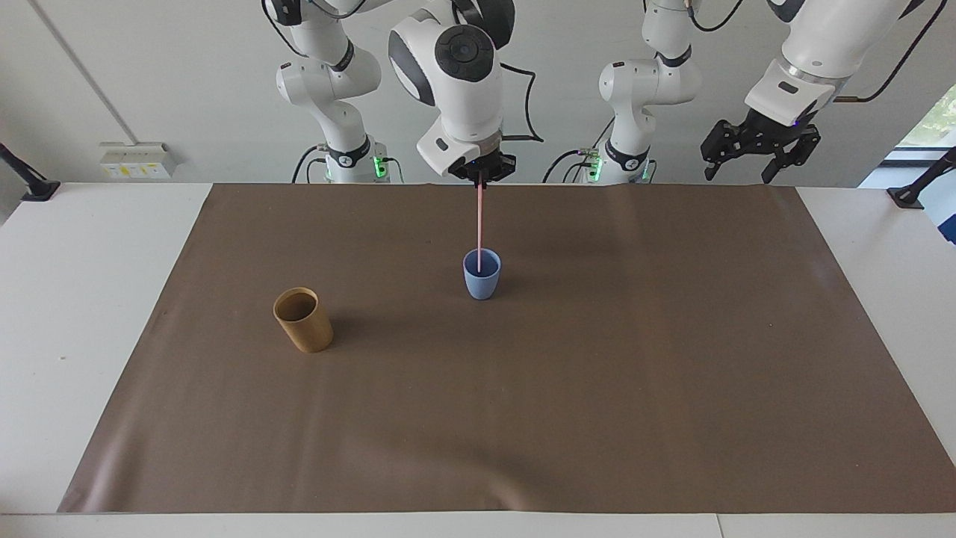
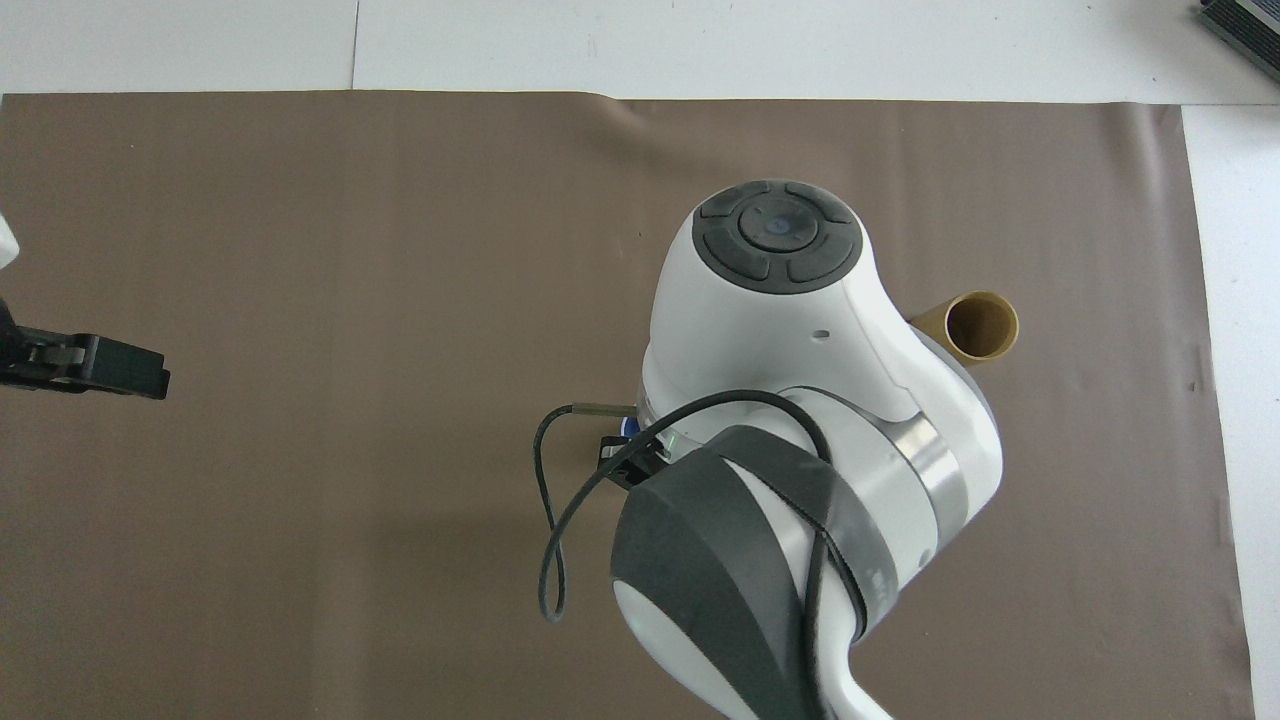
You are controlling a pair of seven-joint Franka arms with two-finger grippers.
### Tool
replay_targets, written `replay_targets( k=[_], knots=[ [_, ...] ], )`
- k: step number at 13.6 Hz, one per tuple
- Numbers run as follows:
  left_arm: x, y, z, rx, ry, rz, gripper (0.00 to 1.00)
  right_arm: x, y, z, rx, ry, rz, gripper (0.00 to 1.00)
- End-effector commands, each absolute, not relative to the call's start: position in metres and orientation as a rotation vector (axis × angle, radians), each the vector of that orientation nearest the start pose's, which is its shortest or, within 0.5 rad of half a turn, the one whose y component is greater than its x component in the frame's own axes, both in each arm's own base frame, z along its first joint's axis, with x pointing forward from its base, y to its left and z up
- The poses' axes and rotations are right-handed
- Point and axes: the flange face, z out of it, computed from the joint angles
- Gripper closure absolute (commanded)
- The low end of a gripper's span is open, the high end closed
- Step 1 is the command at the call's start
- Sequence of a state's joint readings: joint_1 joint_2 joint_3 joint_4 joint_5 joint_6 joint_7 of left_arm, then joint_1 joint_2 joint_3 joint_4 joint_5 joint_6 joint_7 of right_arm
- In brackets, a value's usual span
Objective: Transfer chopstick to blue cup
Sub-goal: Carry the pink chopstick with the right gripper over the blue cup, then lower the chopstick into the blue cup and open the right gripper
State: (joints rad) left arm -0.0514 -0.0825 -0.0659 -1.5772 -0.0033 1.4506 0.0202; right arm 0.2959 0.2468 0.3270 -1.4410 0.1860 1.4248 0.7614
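The light-blue cup (image 1: 482, 274) stands upright near the middle of the brown mat. My right gripper (image 1: 480, 177) hangs straight over it, shut on the top end of the pale-pink chopstick (image 1: 479, 224). The chopstick hangs upright and its lower end dips inside the blue cup's mouth. In the overhead view the right arm covers the cup and the chopstick; only a blue sliver (image 2: 627, 428) of the cup shows. My left gripper (image 1: 749, 170) waits open, raised over the table edge at the left arm's end; one finger (image 2: 110, 366) of it shows in the overhead view.
A tan-brown cylindrical cup (image 1: 302, 320) (image 2: 979, 328) stands upright on the mat (image 1: 597, 388), toward the right arm's end and farther from the robots than the blue cup. A black cable (image 2: 548, 530) loops off the right wrist.
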Motion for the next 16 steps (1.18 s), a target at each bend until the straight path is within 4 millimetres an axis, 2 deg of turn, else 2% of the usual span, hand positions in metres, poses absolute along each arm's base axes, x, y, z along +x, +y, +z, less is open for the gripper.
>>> replay_targets(
  k=[1,6,7,9,12,16],
  knots=[
    [0.506,-0.06,0.657,-3.115,0.215,0.069,0.0,0.485,0.345,0.538,-3.01,0.199,0.598,1.0],
    [0.506,-0.059,0.657,-3.116,0.216,0.066,0.0,0.494,0.352,0.512,-2.981,0.224,0.581,1.0],
    [0.506,-0.06,0.657,-3.116,0.218,0.066,0.0,0.495,0.351,0.511,-2.98,0.223,0.575,0.93],
    [0.507,-0.06,0.657,-3.116,0.218,0.064,0.0,0.498,0.35,0.509,-2.983,0.2,0.542,0.0],
    [0.506,-0.06,0.657,-3.116,0.218,0.066,0.0,0.505,0.343,0.514,-3.085,0.131,0.417,0.0],
    [0.507,-0.06,0.657,-3.116,0.218,0.064,0.0,0.528,0.322,0.544,-3.175,0.151,0.128,0.0]
  ],
)
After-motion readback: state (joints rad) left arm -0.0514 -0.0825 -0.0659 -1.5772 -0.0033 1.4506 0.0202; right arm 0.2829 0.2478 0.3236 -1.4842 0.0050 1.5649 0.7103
